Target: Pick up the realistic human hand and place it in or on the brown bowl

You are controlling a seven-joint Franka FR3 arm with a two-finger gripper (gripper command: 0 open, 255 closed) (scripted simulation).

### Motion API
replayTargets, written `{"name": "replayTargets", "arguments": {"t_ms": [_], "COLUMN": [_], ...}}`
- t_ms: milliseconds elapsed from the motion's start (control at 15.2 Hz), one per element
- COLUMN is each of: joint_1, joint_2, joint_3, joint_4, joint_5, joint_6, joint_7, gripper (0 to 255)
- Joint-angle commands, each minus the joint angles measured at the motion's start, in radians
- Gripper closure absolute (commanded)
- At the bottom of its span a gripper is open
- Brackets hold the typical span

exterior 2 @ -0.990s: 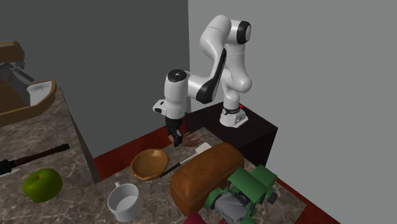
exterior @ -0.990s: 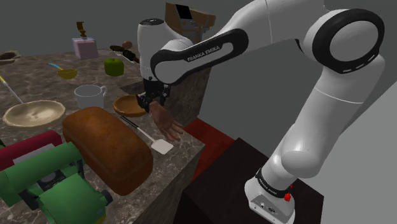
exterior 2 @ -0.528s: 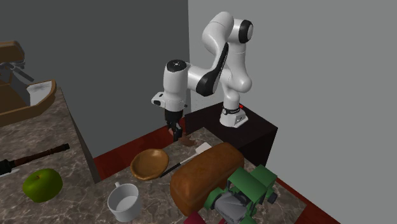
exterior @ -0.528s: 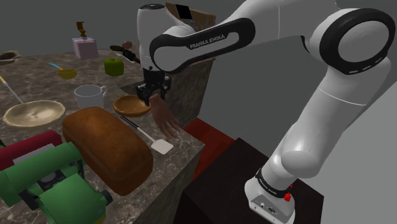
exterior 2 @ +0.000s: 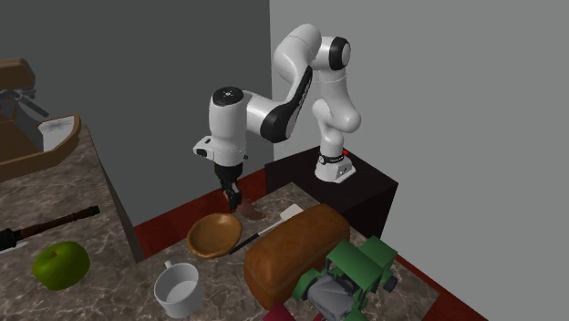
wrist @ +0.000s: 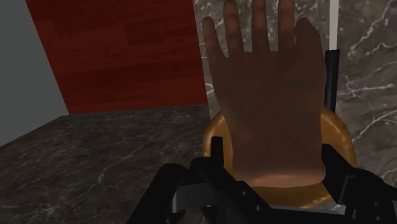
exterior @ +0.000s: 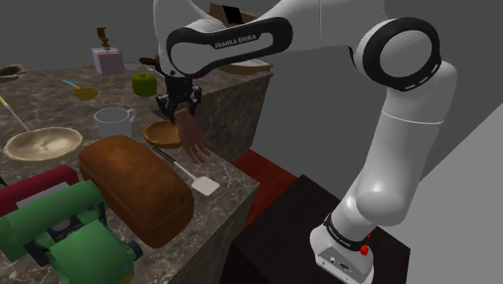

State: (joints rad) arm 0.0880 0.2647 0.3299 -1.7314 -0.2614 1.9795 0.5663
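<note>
Marble counter (exterior: 40, 101) carries the bread loaf (exterior: 133, 185) and the brown bowl (exterior: 161, 133). Human hand (exterior: 192, 133) hangs clear of the surface, palm downward, over the bowl's edge on the stand side. Gripper (exterior: 179, 103) is clamped on its wrist end.

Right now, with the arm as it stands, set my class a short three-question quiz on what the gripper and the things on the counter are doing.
1. True or false: the human hand lies flat on the counter.
2. In the wrist view, what sits just behind the hand? A: white mug. B: brown bowl. C: green apple.
3. Fill in: the gripper is shut on the ____.
Key: 1 false, it hangs tilted from the gripper; 2 B; 3 human hand.
</note>
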Motion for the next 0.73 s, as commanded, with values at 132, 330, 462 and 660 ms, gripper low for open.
{"name": "replayTargets", "arguments": {"t_ms": [132, 330, 462, 660], "joint_1": [0.03, 0.065, 0.098, 0.138], "joint_2": [0.175, 0.328, 0.452, 0.601], "joint_3": [-0.014, -0.03, -0.043, -0.062], "joint_4": [0.252, 0.488, 0.694, 0.924], "joint_5": [-0.043, -0.07, -0.085, -0.098], "joint_6": [-0.083, -0.167, -0.245, -0.32], "joint_7": [-0.008, -0.027, -0.05, -0.079], "gripper": [255, 255, 255, 255]}}
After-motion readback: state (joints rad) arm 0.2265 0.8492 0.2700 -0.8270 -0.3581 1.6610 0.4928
